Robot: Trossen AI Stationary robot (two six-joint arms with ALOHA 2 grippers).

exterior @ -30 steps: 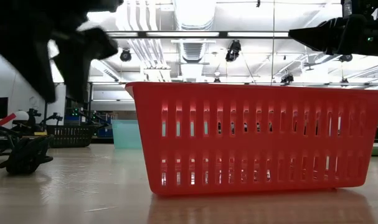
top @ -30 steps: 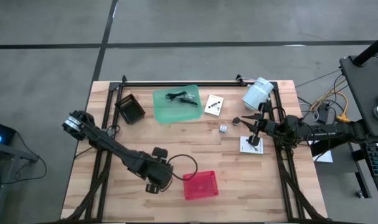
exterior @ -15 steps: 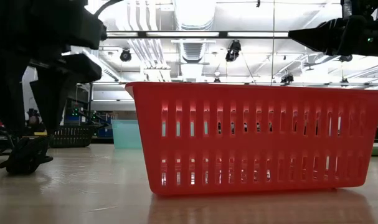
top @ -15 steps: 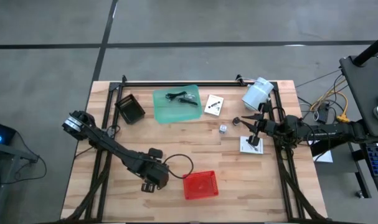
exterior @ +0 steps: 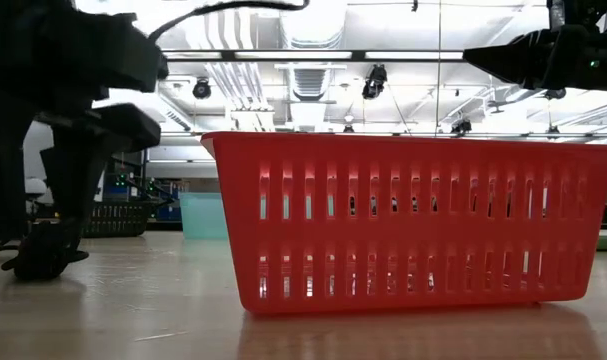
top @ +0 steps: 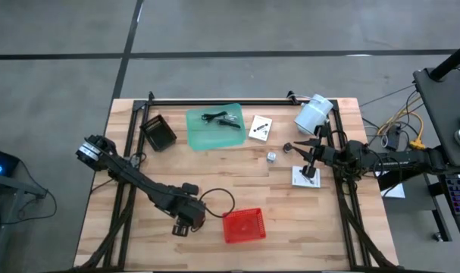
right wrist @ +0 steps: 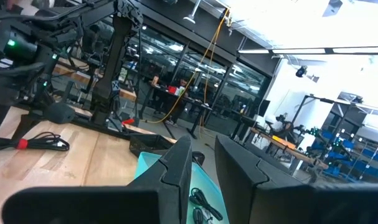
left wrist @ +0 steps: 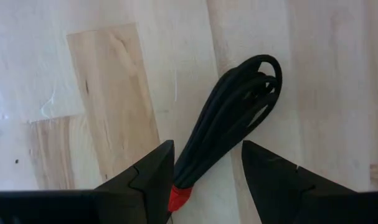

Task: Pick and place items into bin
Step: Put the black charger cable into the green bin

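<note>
A black coiled cable bound with a red tie lies flat on the wood to the left of the red bin. My left gripper hangs over it, open, with one finger on each side of the bundle near the tie; I cannot tell whether they touch it. In the low view the cable lies under that gripper. My right gripper waits nearly closed at the table's right, over a white card. More cable lies in a teal tray.
Another white card and a small silver part lie on the wood between tray and right arm. A black box stands far left and a white cylinder far right. Bare wood stretches between the bin and the tray.
My left gripper has moved a little toward the table's left, away from the red bin, and has come down over the coiled cable. The cable and the bin have stayed where they were.
</note>
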